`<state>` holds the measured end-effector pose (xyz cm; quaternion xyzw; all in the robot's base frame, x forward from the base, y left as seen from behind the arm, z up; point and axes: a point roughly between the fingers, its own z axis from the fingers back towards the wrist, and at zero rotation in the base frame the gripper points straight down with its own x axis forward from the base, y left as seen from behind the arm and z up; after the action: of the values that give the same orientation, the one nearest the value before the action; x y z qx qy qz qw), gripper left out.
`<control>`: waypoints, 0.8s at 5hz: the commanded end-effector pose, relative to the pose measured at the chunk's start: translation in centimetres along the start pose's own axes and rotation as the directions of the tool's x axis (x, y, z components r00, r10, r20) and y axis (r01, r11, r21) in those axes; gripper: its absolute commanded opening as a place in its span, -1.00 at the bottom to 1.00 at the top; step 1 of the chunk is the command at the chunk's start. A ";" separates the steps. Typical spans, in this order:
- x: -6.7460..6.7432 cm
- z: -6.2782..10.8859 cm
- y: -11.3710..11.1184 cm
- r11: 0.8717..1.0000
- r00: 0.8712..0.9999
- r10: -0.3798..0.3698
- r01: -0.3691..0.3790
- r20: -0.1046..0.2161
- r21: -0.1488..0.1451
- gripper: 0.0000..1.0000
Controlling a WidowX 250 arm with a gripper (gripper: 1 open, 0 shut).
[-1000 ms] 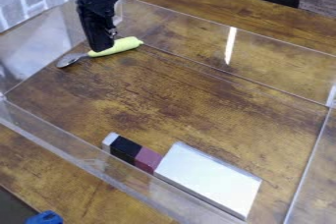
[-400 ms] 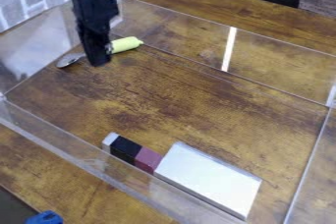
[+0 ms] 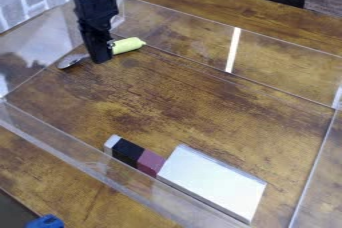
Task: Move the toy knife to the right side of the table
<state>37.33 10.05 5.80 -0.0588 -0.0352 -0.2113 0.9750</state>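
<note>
Toy knife (image 3: 127,45) is lying near the far left corner of the tabletop (image 3: 201,102), its lime handle pointing right. You are holding the tool (image 3: 98,57) straight down at the knife's middle, fingers pressed together, probably to push it rightward rather than pinch it.

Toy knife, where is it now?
In the camera view, the toy knife lies on the table at upper left, the hand over its middle, far from the grey board.
</note>
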 end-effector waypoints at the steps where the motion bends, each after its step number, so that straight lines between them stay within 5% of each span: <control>1: 0.5 2.3 1.4 1.000 0.998 0.025 -0.026 0.050 0.018 -1.00; 4: 0.3 2.2 1.2 0.994 0.997 0.075 -0.074 0.012 -0.082 -1.00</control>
<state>37.45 10.11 6.04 -0.1162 -0.0040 -0.1841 0.9760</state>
